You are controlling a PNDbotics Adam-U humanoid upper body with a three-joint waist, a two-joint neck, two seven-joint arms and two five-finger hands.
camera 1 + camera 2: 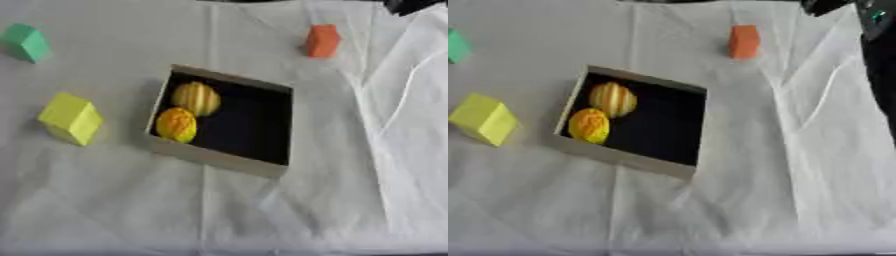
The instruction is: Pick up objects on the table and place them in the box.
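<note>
A shallow cardboard box [213,159] with a dark inside lies at the middle of the white cloth. Two round things rest against its left wall: a pale yellow striped one [196,98] and, just below it and touching, an orange-yellow one [177,124]. On the cloth to the left of the box stands a yellow block [71,118]. A green block [25,42] sits at the far left corner and an orange block [744,41] at the far right. A dark part of my right arm and hand [826,5] shows at the upper right corner, far from all of them.
The white cloth [798,200] covers the whole table, with folds running down its right side. The table's front edge runs along the bottom of the view.
</note>
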